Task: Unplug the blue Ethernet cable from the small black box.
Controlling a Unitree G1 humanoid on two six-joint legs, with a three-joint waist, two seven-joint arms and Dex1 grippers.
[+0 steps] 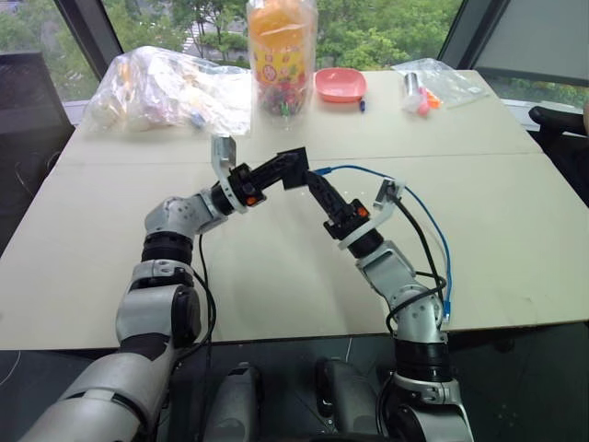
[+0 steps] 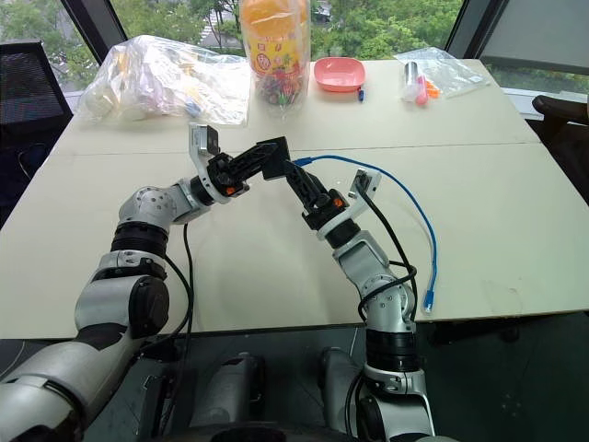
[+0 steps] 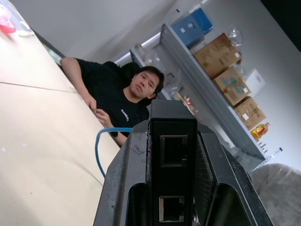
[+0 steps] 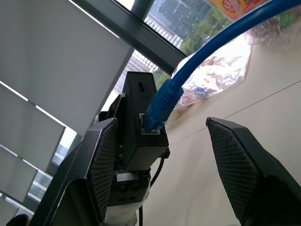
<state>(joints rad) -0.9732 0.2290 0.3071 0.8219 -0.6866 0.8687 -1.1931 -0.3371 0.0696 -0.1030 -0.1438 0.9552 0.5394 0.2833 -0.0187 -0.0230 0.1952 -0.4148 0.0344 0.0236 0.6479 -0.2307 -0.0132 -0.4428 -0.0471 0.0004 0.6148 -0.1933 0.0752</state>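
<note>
Above the middle of the beige table point(image 1: 110, 276), the left gripper point(image 1: 287, 168) is holding the small black box point(image 1: 295, 168) in the air, its fingers clamped shut on the box's flat sides. From the left wrist view, the small black box is sitting between the two fingers point(image 3: 120, 188) with two square ports facing the camera, and a person point(image 3: 120, 96) in a dark top is sitting at the far edge of the table.

Just beside the box, the right gripper point(image 1: 317, 189) is pointing up toward it with its fingers spread wide and gripping nothing. In the right wrist view, the blue Ethernet cable point(image 4: 162, 106) is sitting plugged into a port on the box, between the parted fingers point(image 4: 101, 160) without touching either one. From the plug, the cable is arching over the right forearm and curving down toward the table's near edge, its free end just short of that edge beside the arm.

Along the far side of the table are resting a crumpled clear plastic bag point(image 1: 161, 87), a tall clear jar point(image 1: 281, 51) with an orange label, a pink dish point(image 1: 340, 85) and a smaller clear bag point(image 1: 433, 83).
</note>
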